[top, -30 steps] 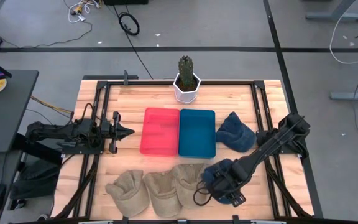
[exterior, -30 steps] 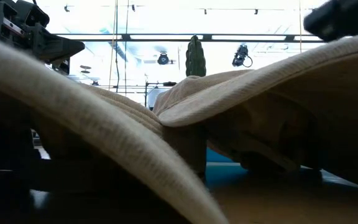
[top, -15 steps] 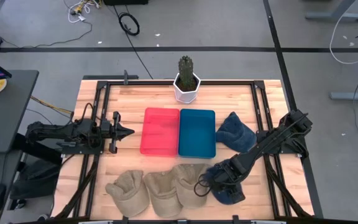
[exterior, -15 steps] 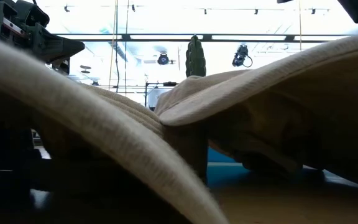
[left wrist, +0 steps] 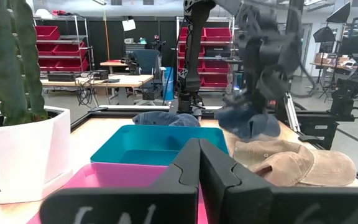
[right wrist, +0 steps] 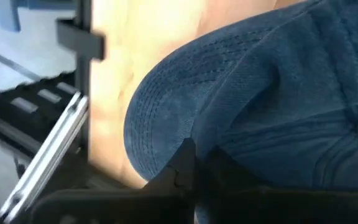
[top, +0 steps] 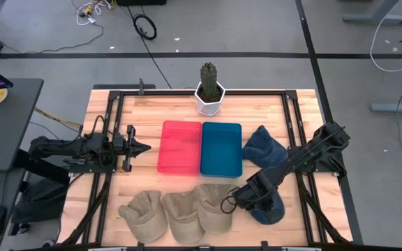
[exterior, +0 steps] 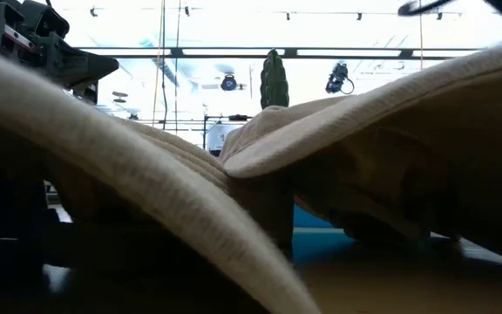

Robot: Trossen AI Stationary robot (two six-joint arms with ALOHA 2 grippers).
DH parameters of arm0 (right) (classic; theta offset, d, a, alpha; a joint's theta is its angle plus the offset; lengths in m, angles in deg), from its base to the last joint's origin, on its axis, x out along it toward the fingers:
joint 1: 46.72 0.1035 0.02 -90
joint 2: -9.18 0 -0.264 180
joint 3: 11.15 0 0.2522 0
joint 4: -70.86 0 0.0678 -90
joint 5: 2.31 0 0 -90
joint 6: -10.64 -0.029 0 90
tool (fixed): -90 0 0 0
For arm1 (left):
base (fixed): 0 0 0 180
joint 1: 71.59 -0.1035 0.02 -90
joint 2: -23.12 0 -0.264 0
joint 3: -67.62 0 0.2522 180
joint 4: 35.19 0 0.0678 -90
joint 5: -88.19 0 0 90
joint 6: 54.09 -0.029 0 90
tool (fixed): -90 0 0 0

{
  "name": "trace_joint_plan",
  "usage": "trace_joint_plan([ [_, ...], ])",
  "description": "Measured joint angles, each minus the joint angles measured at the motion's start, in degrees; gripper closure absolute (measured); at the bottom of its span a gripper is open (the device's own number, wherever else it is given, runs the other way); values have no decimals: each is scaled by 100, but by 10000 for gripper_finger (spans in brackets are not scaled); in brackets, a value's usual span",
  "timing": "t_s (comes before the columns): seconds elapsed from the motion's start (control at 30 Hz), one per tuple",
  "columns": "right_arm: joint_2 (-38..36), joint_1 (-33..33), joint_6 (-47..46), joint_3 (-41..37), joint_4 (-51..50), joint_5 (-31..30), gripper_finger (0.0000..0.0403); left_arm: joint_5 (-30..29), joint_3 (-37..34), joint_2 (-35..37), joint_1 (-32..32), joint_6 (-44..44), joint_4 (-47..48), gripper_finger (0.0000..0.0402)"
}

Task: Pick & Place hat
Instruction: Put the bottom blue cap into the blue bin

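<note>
Right gripper, at the table's five o'clock, has its fingers closed on the dark blue fabric cap, held above the wood. Left gripper waits at nine o'clock, fingers together, empty. Judged risk: the hanging brim could snag the nearest tan cap or slip from the pinch.

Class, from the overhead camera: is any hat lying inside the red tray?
No. The red tray holds nothing; three tan hats lie on the table.

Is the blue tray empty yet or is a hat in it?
Empty. The blue tray shows bare; the right gripper holds a blue hat off to its side.
</note>
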Motion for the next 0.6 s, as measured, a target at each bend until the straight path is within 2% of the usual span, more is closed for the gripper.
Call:
trace_joint_plan([
  [0.17, -13, -101, 66, 1017, -908, -338, 399, 0, -2, 0, -1, 0, -1, 399],
  [0.3, -13, -375, -46, 1662, -1026, -675, 399, 0, -1, 0, 0, 0, 0, 399],
  [0.43, -16, -827, -86, 2035, -1017, -865, 400, 0, 0, 0, 0, 0, -1, 399],
  [0.6, -16, -1598, 366, 2104, -1026, -1030, 400, 0, -2, 0, 1, 0, -2, 399],
])
